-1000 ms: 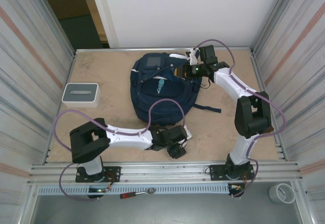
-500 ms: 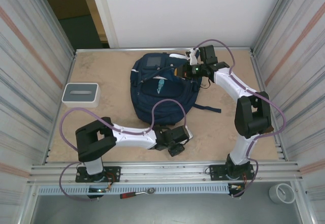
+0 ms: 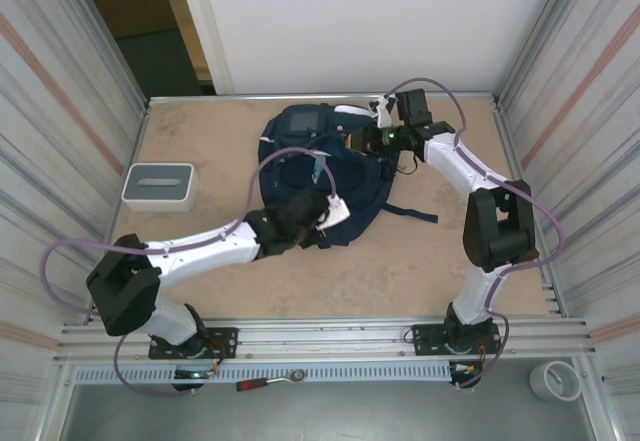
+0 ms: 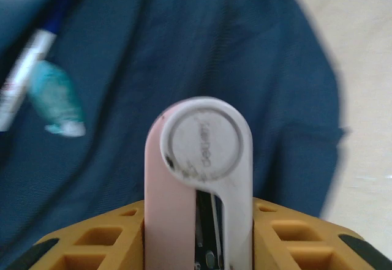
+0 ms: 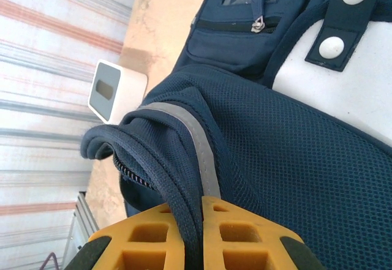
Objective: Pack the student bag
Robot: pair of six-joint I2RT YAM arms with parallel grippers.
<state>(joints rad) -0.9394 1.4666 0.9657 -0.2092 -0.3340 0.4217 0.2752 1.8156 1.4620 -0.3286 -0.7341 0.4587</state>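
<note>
Navy student bag (image 3: 290,161) laid at the far middle of a tan table (image 3: 440,271), enclosed by striped curtain-like side walls (image 3: 50,161) and a white back wall (image 3: 350,21).
A grey-white box (image 3: 158,186) is set at the table's left edge, well apart from the bag, and a dark doorway (image 3: 140,11) is seen at the far left. A grey square panel (image 3: 303,121), a white patch with snap studs (image 5: 331,68) and a grey stripe (image 5: 202,153) are carried on the bag's blue fabric. A pink-and-white object (image 4: 199,153) is clamped in the left gripper (image 3: 322,211) over the bag's near part; a dark piped edge of the bag is pinched by the right gripper (image 5: 191,233).
</note>
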